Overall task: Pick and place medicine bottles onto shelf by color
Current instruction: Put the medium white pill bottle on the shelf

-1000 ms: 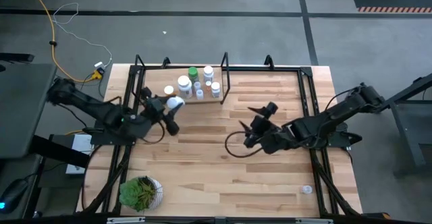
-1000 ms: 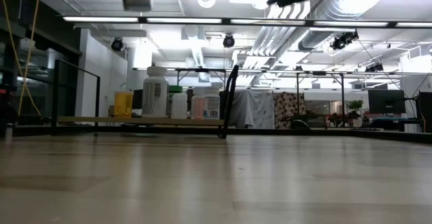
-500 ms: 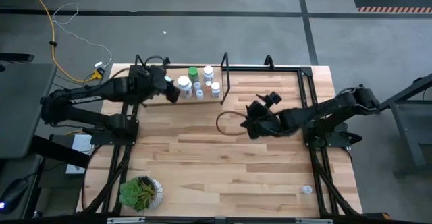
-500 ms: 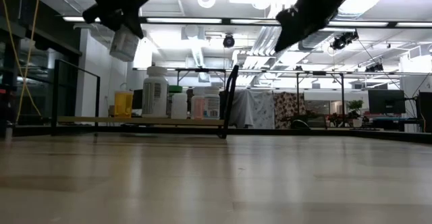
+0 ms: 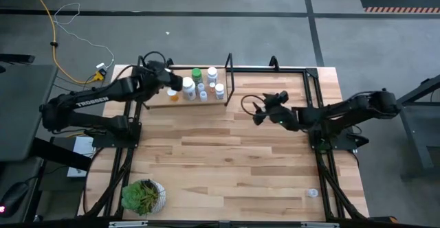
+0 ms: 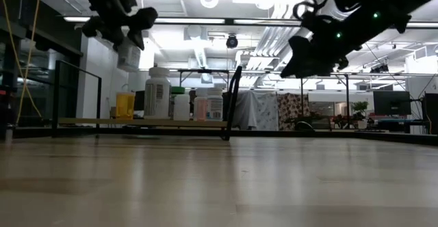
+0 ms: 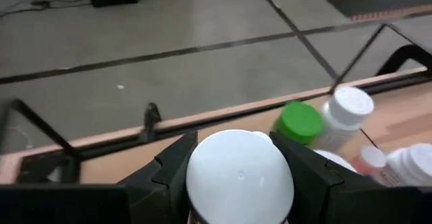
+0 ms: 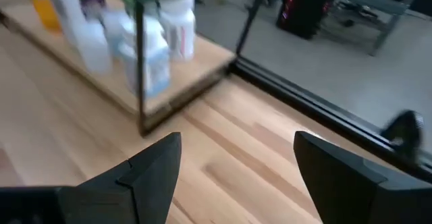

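Note:
The shelf (image 5: 180, 101), a low wood plank in a black rod frame, stands at the table's far left. Several medicine bottles rest upright on it: a big white one (image 5: 187, 86), a green-capped one (image 5: 196, 73), smaller white ones (image 5: 212, 73) and an orange one (image 5: 173, 97). My left gripper (image 5: 172, 84) hovers over the shelf's left part, shut on a white bottle (image 6: 129, 52). To the right of the shelf's end post, above the table, my right gripper (image 5: 256, 111) stands open with nothing between its fingers (image 8: 155, 166). My left gripper pinches the white bottle between its two fingers at the cap end (image 7: 239, 177), one finger (image 7: 172, 170) on each side. It comes slanting down from the table's left. The bottle hangs below the fingers, well aslant, clear of the shelf.
A black rod frame (image 5: 313, 90) runs along the table's far and right edges. A potted green plant (image 5: 143, 195) sits at the near left corner, and a small white object (image 5: 313, 193) lies near the near right corner. Bare wood spreads across the table's middle.
My left gripper has swung from the table's left-middle toward the far edge, over the shelf, sinking and rolling a little, with the white bottle kept in its hold. My right gripper has gone toward the far edge and down, still open.

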Controlling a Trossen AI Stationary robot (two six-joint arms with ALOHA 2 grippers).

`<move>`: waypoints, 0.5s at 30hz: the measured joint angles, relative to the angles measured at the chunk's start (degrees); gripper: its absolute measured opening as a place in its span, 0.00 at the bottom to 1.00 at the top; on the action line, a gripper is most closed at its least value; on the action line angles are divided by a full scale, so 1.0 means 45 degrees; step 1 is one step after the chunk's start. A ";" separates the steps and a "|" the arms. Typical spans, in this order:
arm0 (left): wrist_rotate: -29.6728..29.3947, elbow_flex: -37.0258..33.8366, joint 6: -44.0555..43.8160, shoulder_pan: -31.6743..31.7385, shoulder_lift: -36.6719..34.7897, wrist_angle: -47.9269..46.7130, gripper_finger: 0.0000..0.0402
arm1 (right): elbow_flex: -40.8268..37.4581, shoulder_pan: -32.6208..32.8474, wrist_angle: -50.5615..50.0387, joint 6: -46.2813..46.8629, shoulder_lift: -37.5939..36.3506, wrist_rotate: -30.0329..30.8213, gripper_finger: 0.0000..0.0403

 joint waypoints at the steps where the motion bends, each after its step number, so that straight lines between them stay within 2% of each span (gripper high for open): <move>1: -0.0029 -0.0348 -0.0007 -0.0070 0.0000 0.0411 0.39 | -0.0180 0.0055 0.0594 -0.0098 -0.0077 -0.0009 0.69; 5: -0.1365 -0.1622 -0.0850 -0.0734 0.0010 0.1127 0.39 | -0.0570 0.0252 0.1607 0.0263 -0.0113 -0.0006 0.69; 11: -0.4754 -0.2792 -0.3321 -0.2514 -0.0233 0.0803 0.39 | -0.0646 0.0370 0.1429 0.1481 -0.0108 -0.0018 0.69; 15: -0.5649 -0.3376 -0.4306 -0.3209 0.0011 0.0813 0.39 | -0.0646 0.0372 0.1438 0.1604 -0.0108 -0.0101 0.69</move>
